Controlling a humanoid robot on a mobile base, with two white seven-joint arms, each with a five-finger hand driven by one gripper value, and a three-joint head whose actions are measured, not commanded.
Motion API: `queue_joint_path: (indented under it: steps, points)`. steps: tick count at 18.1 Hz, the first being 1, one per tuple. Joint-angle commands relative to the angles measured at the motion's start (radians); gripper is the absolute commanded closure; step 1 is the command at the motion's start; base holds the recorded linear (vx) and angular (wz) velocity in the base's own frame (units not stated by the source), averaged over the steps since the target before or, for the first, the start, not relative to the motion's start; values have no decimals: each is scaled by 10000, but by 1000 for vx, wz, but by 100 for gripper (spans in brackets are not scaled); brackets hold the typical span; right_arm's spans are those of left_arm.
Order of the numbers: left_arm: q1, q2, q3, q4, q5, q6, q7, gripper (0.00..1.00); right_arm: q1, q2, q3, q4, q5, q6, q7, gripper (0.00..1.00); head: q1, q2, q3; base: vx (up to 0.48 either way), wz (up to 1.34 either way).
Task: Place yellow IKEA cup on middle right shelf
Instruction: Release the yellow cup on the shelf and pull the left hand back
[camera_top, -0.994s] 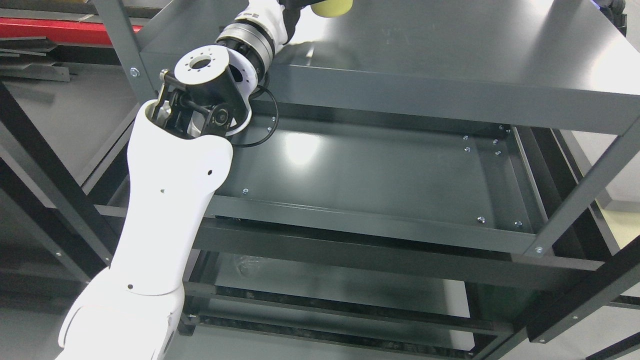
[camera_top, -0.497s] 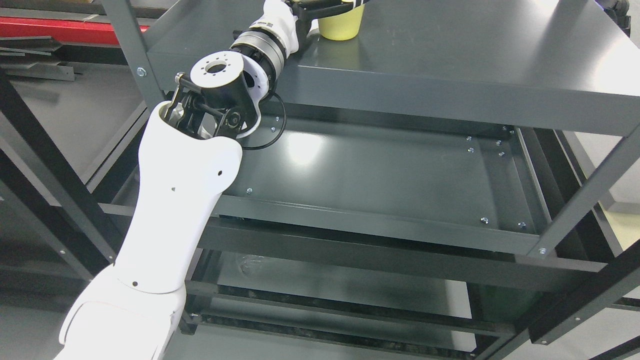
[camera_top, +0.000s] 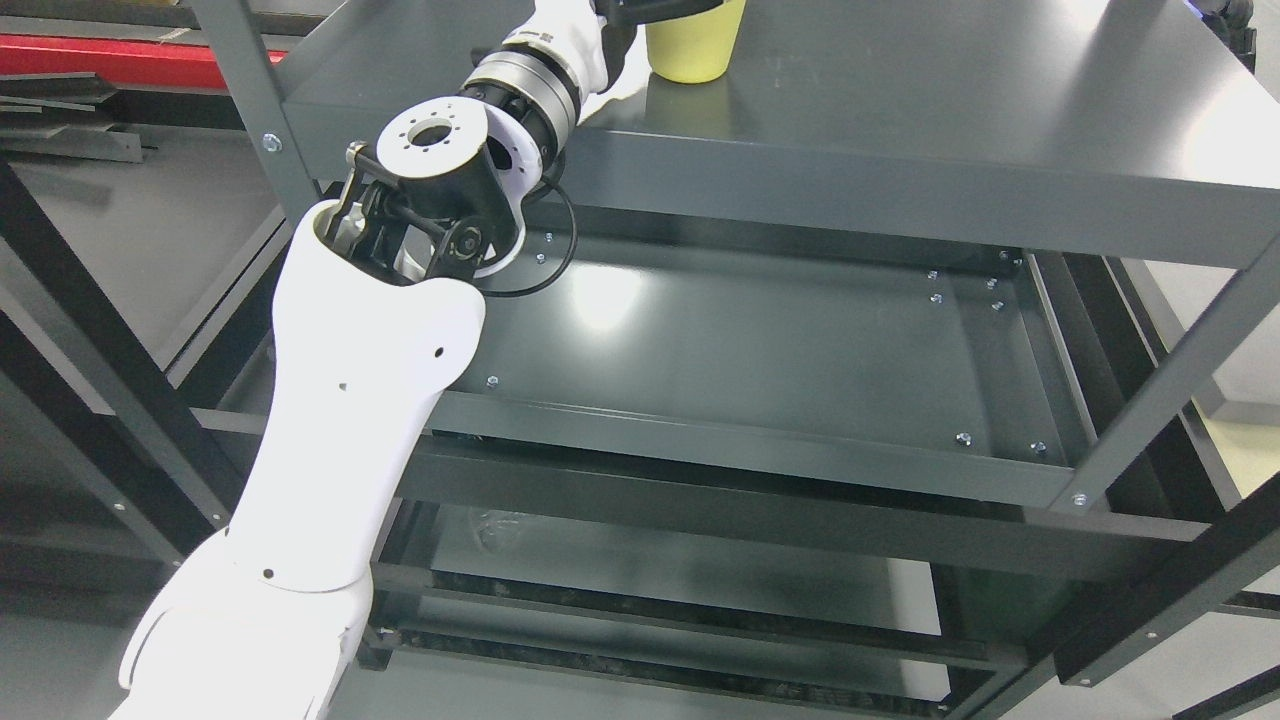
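Note:
The yellow cup (camera_top: 694, 52) is upright left of the middle, near the front edge of the top grey shelf (camera_top: 900, 100), its rim cut off by the picture's top edge. My left arm rises from the lower left, past the shelf's front edge. Its left hand (camera_top: 664, 8) is at the cup's upper part, black fingers (camera_top: 640, 8) opened round it, though most of the hand lies beyond the top edge. Whether the cup's base touches the shelf I cannot tell. The shelf below (camera_top: 760, 340), a dark tray, has nothing on it.
Grey uprights (camera_top: 1170, 385) frame the rack on the right and at the left (camera_top: 255, 120). A lower shelf (camera_top: 660, 570) shows under the middle one. A black cable loop (camera_top: 560, 240) hangs from my wrist joint over the middle shelf's left end.
The cup has come down from the picture's top edge into fuller view and shifted slightly right over the top shelf, with my left hand on it. The camera wobbled a little.

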Motion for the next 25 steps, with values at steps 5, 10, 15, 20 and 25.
queue_joint_path:
  steps: [5, 10, 15, 20, 25]
  points:
    - [-261, 174, 1096, -1142, -520, -15, 2, 1, 138, -175, 169, 0, -245, 8, 6, 1, 0, 0, 0, 0, 0]
    - [-506, 174, 1588, -1465, -520, -15, -13, 1, 138, -175, 169, 0, -245, 8, 6, 1, 0, -1, 0, 0, 0]
    - [-568, 174, 1818, -1711, -505, 1, -1020, 1, 138, -175, 169, 0, -245, 8, 6, 1, 0, -1, 0, 0, 0]
    - [-598, 174, 1758, -1818, -336, 31, -3293, 1, 138, -175, 169, 0, -245, 8, 6, 1, 0, -1, 0, 0, 0]
    - [-538, 174, 1253, -1772, 643, 519, -5240, 1, 138, -175, 169, 0, -245, 8, 6, 1, 0, -1, 0, 0, 0]
